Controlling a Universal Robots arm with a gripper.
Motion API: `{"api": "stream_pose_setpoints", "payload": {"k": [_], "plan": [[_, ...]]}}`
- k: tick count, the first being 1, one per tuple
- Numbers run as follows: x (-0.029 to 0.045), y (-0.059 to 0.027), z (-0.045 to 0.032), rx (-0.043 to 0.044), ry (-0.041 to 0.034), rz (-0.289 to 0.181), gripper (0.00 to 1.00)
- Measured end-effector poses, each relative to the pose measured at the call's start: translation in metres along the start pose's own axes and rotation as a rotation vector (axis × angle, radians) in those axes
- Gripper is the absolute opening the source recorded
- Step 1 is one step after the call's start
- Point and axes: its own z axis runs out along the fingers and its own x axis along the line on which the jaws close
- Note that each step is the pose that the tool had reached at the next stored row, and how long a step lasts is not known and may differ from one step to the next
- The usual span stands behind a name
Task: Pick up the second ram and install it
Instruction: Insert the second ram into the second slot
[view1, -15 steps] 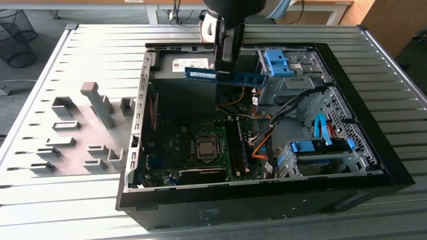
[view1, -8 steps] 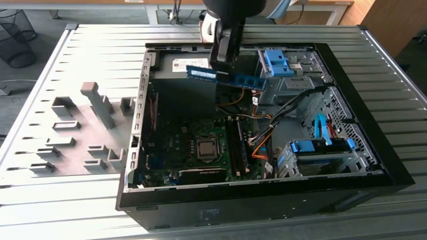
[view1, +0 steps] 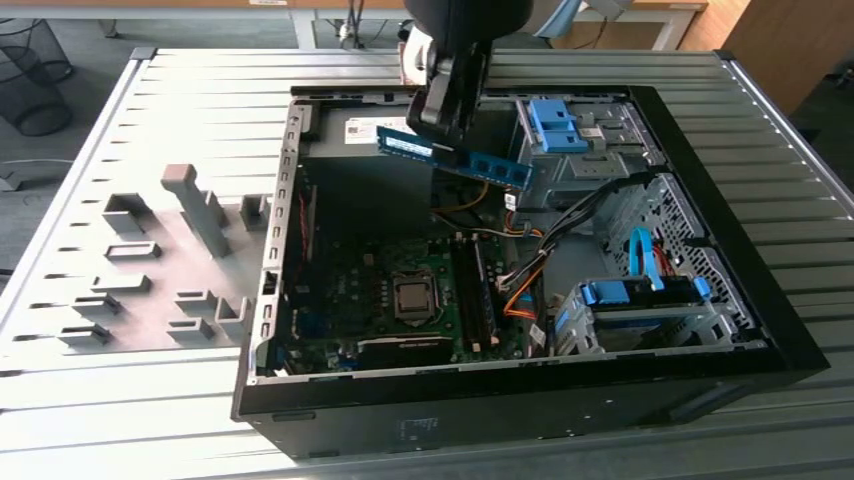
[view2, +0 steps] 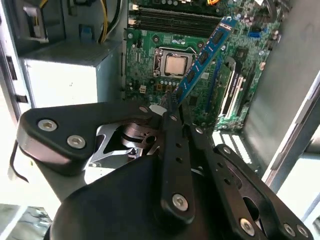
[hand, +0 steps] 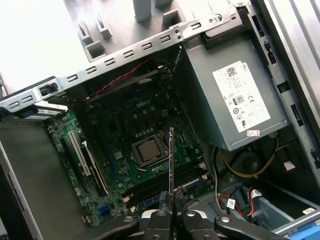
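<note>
Fingers (hand: 159, 220) of the gripper (view1: 438, 125) pinch the second ram (view1: 454, 157) near the middle, the jaws closed down narrow on the thin board. In the exterior view the blue-green stick hangs in the air above the open computer case (view1: 747, 330), tilted, one end pointing toward the exterior view's right and slightly down, near the blue drive bracket (view1: 558, 125). It touches nothing but the gripper.

In the second wrist view the ram (view2: 205, 52) runs out from between the black finger links (view2: 175, 150) and shows its row of black chips, with the motherboard (view2: 150, 55) and its bare processor below. In the first wrist view the same stick (hand: 171, 165) is seen edge-on as a thin line rising from the fingertips, over the socket (hand: 149, 151) and the dark memory slots (hand: 165, 182) beside it.

Further out, the grey power supply (hand: 235, 95) with its white label sits in one corner of the case, with yellow and orange cables (view1: 521, 285) near it. The case lies on its side on a ribbed metal table (view1: 200, 90). On the exterior view's left, grey fixture blocks (view1: 187, 220) stand on the table, well apart from the gripper.
</note>
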Motion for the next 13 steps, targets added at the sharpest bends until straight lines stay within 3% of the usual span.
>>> {"api": "stream_pose_setpoints", "payload": {"k": [13], "plan": [[0.0001,-0.0001,0.0041,0.0097,-0.0013,0.225,0.14]]}}
